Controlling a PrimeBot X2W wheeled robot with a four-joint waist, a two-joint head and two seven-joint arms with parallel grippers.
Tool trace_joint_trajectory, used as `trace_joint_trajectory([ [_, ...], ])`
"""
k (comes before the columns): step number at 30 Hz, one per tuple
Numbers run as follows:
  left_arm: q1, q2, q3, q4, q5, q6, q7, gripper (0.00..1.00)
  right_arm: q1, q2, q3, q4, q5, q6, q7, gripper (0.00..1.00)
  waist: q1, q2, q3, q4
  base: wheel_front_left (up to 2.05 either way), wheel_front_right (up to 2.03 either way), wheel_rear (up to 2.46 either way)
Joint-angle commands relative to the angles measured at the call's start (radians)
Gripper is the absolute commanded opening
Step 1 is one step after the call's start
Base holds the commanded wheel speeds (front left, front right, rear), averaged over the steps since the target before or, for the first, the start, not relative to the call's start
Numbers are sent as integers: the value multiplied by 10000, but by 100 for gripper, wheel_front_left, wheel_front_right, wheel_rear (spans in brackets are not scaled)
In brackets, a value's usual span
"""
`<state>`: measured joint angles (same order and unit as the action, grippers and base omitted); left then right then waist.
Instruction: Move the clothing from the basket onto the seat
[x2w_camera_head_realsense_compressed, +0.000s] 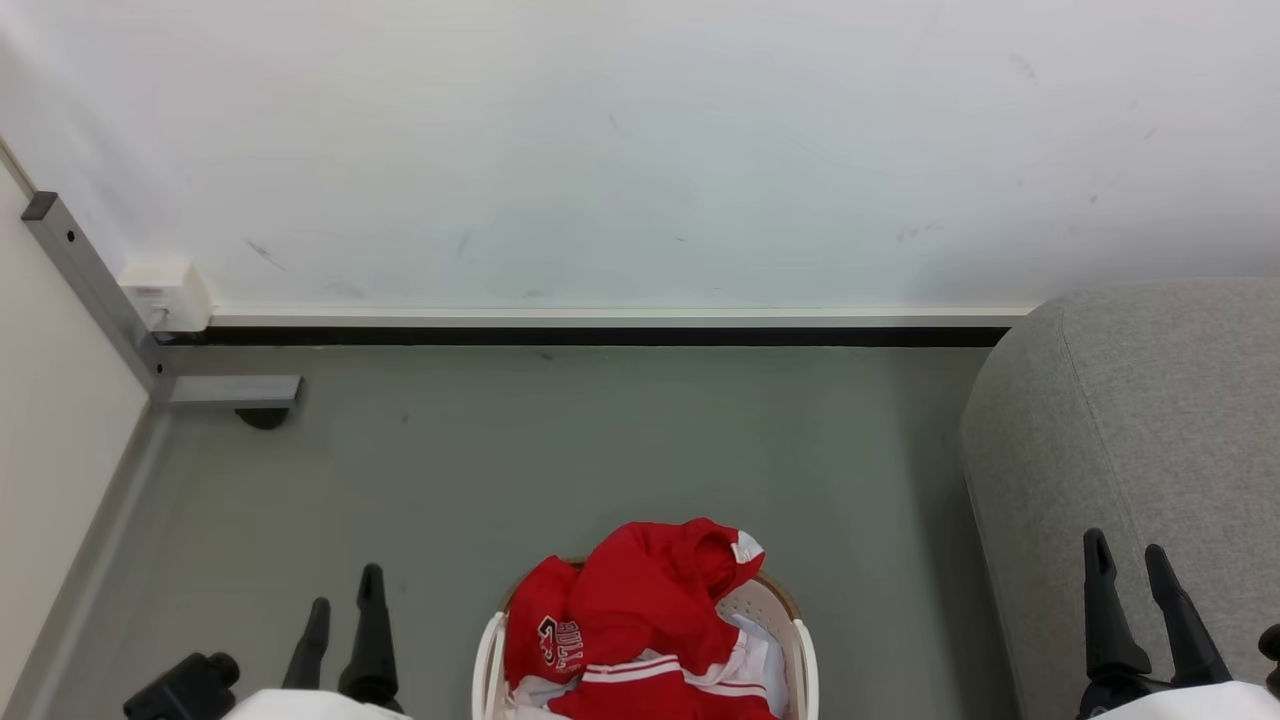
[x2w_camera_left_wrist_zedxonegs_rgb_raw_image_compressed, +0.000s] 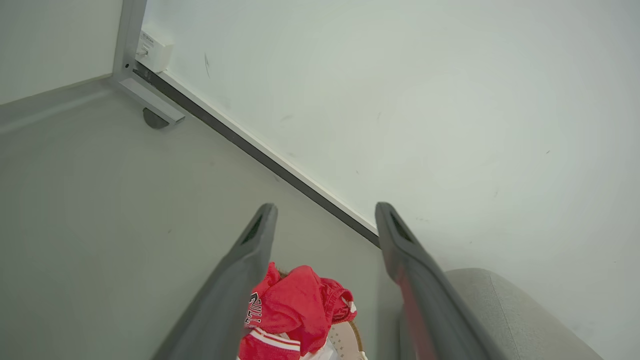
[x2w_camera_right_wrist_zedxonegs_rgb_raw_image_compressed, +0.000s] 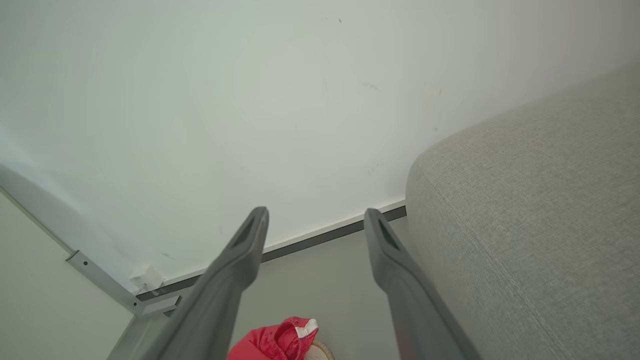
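1. two grippers, both empty. the left gripper (x2w_camera_head_realsense_compressed: 346, 588) has its fingers (x2w_camera_left_wrist_zedxonegs_rgb_raw_image_compressed: 240, 280) spread wide with nothing between them. the right gripper (x2w_camera_head_realsense_compressed: 1127, 545) is the same: wide gap, nothing held.
2. the left gripper hangs to the left of the basket (x2w_camera_head_realsense_compressed: 803, 650), well apart from it. the right gripper is well off to the basket's right, by the seat (x2w_camera_head_realsense_compressed: 1130, 420).
3. the clothing (x2w_camera_head_realsense_compressed: 640, 600) is heaped in the basket, with red fabric mounded above the rim and one fold reaching its far edge. none lies on the seat, which stands to the basket's right across a strip of bare floor (x2w_camera_head_realsense_compressed: 600, 450).
4. judgement: the task looks to be at its start. the step in hand is the reach for the first garment.
5. recommendation: bring one gripper in over the top of the mound. keep the fingers wide until they straddle a raised fold, then close on fabric alone, clear of the rim. lift straight up so trailing cloth does not drag or tip the basket.
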<state>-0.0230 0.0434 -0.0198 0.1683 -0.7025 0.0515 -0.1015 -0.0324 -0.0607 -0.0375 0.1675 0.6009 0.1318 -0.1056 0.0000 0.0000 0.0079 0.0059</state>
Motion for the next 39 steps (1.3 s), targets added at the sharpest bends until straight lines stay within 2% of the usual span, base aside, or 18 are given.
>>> trace_joint_trajectory([
  [1,7,75,-29,-137,385,28,-146,100,42,-31,-6,-136,-359,-9,-104,100,0,0,-1,6,0,0,0],
  [11,164,95,-294,-316,1858,208,-428,100,158,0,-146,-138,-1551,-11,-388,100,0,0,-8,48,0,0,0],
  [25,397,201,-502,-454,3349,472,-790,100,294,76,-290,69,-2757,-13,-751,100,0,0,39,24,0,0,0],
  [39,515,243,-656,-264,4577,383,-1093,100,380,94,-443,306,-3864,-16,-1049,100,0,0,83,-50,0,0,0],
])
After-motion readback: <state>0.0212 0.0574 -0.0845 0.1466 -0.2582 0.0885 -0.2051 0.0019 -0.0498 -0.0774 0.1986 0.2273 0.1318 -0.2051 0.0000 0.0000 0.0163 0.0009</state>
